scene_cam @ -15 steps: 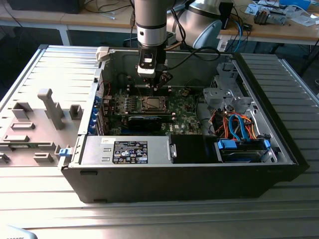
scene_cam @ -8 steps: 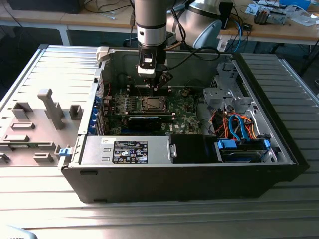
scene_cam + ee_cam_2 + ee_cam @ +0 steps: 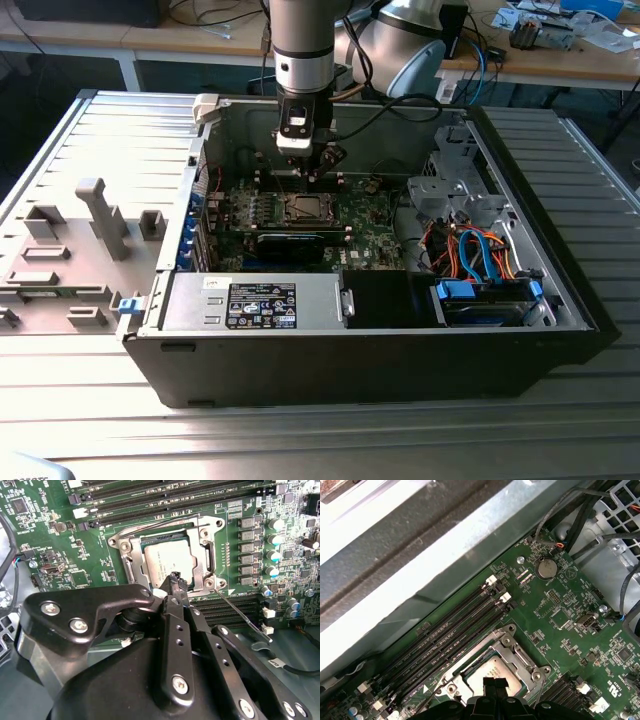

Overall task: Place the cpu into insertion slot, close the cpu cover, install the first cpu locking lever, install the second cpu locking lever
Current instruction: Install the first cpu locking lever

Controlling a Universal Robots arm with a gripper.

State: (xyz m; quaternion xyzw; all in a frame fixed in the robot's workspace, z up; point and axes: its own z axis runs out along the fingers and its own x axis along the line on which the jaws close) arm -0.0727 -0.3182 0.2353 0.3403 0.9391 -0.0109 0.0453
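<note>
Green motherboard (image 3: 60,545): 1 cpu (image 3: 167,560), 1 cpu cover (image 3: 197,555), 8 memory slots (image 3: 455,635).

cpu (image 3: 167,562): showing dull silver-grey metal, matt
cpu cover (image 3: 200,555): gleaming as bright brushed metal
gripper (image 3: 176,582): looking like matt black plastic with shiny screws
motherboard (image 3: 560,615): appearing glossy green
case wall (image 3: 435,545): reflecting as smooth grey sheet metal

In the second wrist view your gripper (image 3: 176,580) covers the cpu (image 3: 167,562) at 6 o'clock, and the cpu cover (image 3: 200,555) there too. In the first wrist view your gripper covers the cpu (image 3: 492,672) at 6 o'clock. In the exterior view the insertion slot (image 3: 305,209) is too small to tell apart.
</note>
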